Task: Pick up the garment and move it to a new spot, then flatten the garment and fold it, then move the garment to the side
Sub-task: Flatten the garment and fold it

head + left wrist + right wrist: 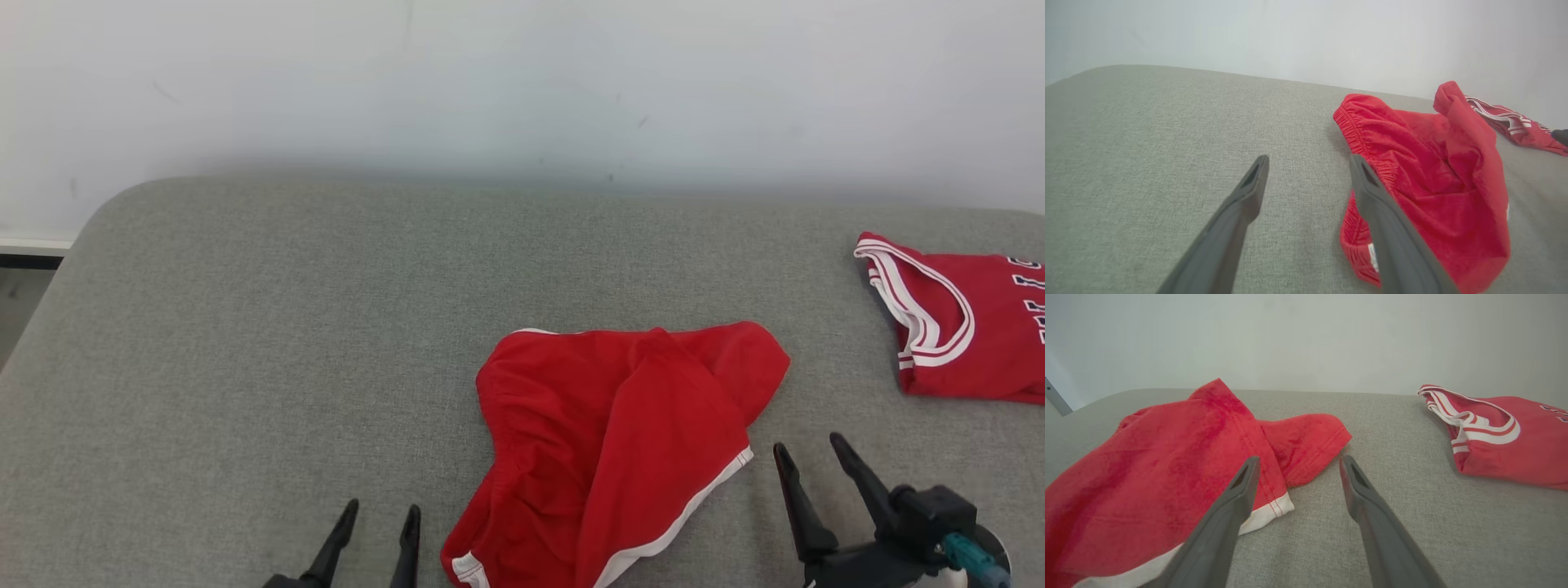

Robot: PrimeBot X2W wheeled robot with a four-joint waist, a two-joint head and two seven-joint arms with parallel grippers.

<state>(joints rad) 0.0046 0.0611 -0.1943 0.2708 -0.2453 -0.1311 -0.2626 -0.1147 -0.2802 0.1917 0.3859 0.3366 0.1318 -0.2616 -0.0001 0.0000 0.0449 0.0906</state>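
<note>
Grey woven cushion (245, 327) bears rumpled red shorts (620, 441) — left tool (382, 508), right tool (808, 443) both spread; empty.

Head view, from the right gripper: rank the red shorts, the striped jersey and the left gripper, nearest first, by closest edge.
1. Red shorts: white-trimmed hem just left of the right gripper.
2. Striped jersey: ahead and to its right, at the view's edge.
3. Left gripper: far left, beyond the shorts.

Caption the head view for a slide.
Left gripper and right gripper, open, flank crumpled red shorts on a grey cushion; a red jersey lies at right.
</note>
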